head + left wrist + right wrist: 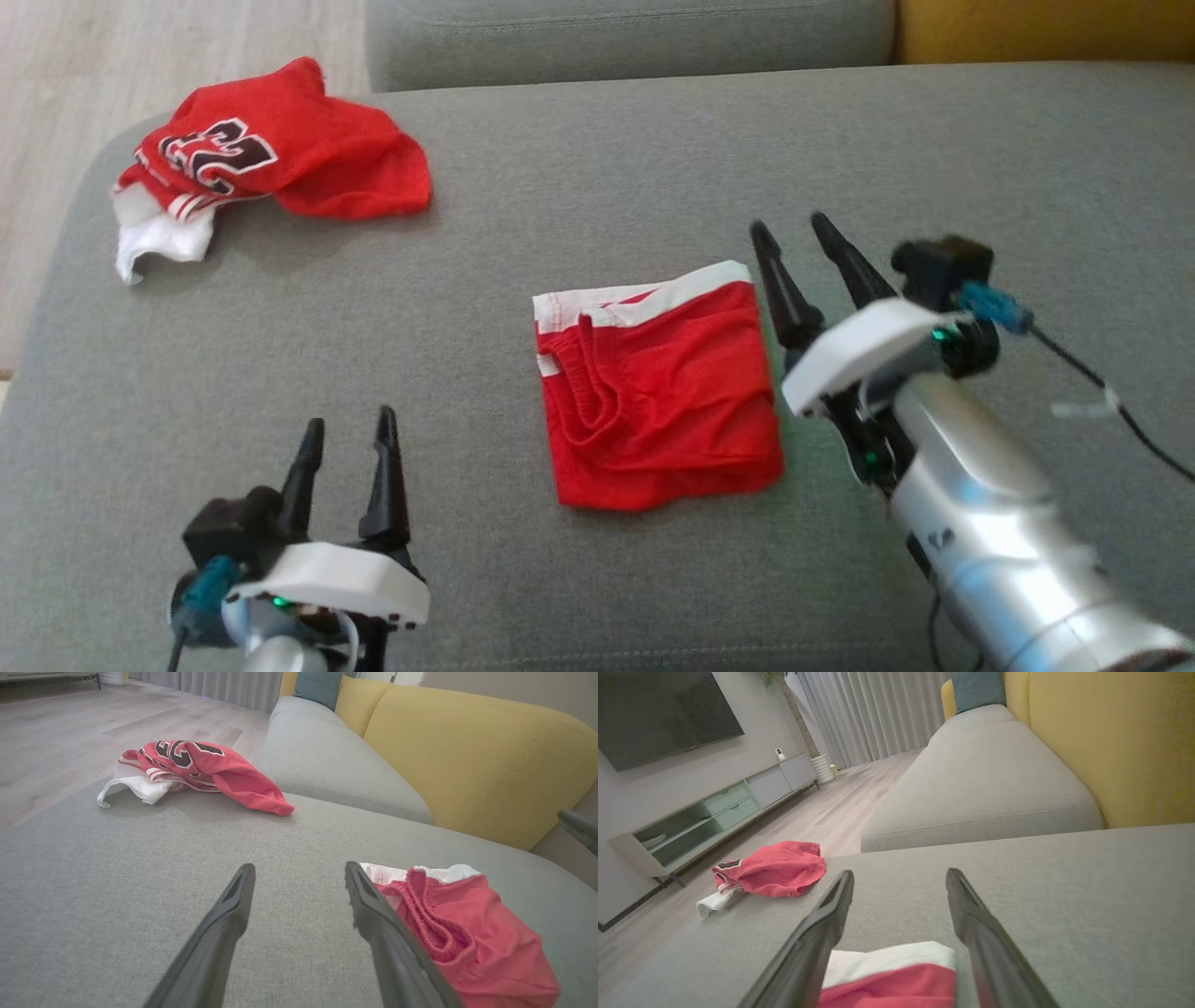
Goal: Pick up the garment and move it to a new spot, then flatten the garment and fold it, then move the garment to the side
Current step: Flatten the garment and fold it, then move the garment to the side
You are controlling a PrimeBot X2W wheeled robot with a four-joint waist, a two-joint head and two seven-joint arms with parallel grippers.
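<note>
A folded red garment [658, 401] with a white waistband is seen lying flat near the middle of the grey sofa cushion [560, 187], its waistband turned toward the far edge. In the head view the right gripper [792, 226] is placed just beside the garment's right edge, its fingers spread apart with nothing held between them. Whether the garment is touched by it cannot be told. The left gripper [350, 420] is set near the cushion's front, to the left of the garment and apart from it. Its fingers are likewise parted and nothing is gripped.

A crumpled red jersey [280, 149] with black numerals and white trim is left at the far left corner of the cushion, well apart from the garment.

In the left wrist view the left gripper [300, 868] is seen open over bare fabric, with the garment [472, 933] beside its right finger and the jersey [205, 772] beyond. A yellow backrest [467, 756] is seen at the right.

In the right wrist view the garment's [896, 975] white band is framed between the fingers of the right gripper [900, 875], and the jersey [775, 868] is seen farther off. Against the wall a low cabinet [714, 807] is shown with open compartments. Something pale is kept in the leftmost one, too small to be identified. A plant stem is held in a ribbed white pot [823, 767] beside the cabinet.
</note>
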